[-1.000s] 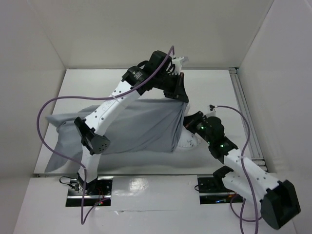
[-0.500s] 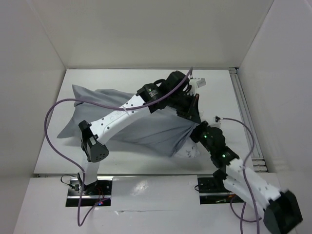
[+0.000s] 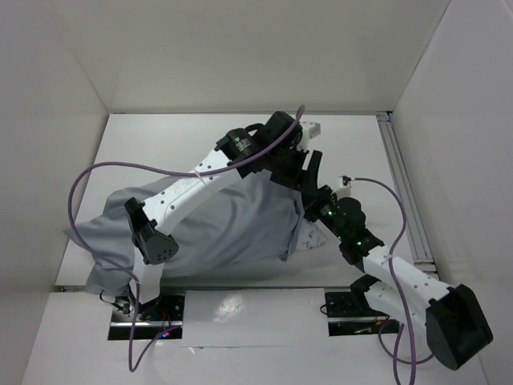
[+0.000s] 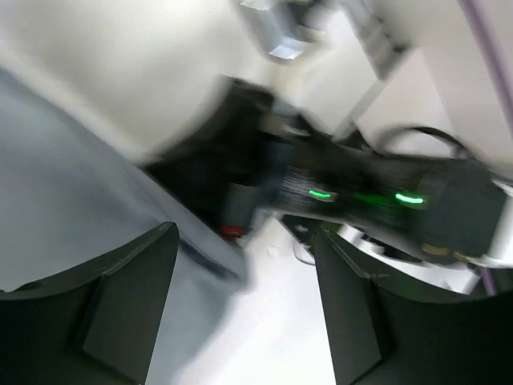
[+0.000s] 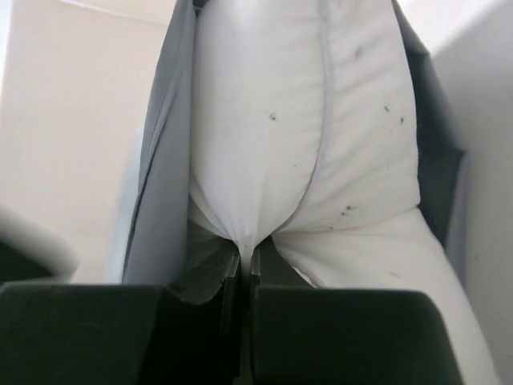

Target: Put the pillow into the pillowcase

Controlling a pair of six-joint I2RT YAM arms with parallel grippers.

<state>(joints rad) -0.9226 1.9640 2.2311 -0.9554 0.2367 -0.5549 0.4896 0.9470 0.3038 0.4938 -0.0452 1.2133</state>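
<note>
The grey pillowcase (image 3: 216, 228) lies wrinkled across the table from the front left to the middle. Its mouth faces right, and a bit of the white pillow (image 3: 309, 238) sticks out there. My right gripper (image 3: 317, 215) is at that mouth. In the right wrist view the right gripper (image 5: 244, 261) is shut on a pinch of the speckled pillow (image 5: 272, 120), with the pillowcase (image 5: 160, 168) around the pillow's sides. My left gripper (image 3: 309, 170) hovers just behind the mouth. In the blurred left wrist view the left gripper (image 4: 240, 321) is open and empty, the pillowcase (image 4: 64, 208) under its left finger.
White walls enclose the table on three sides. A metal rail (image 3: 401, 188) runs along the right edge. The right arm's wrist with green lights (image 4: 361, 192) passes close in front of the left gripper. Purple cables (image 3: 84, 188) loop beside both arms.
The left gripper has opened and let go of the pillowcase's edge. The cloth, lifted toward the back left half a second ago, has dropped flat toward the front left. The right gripper stays shut.
</note>
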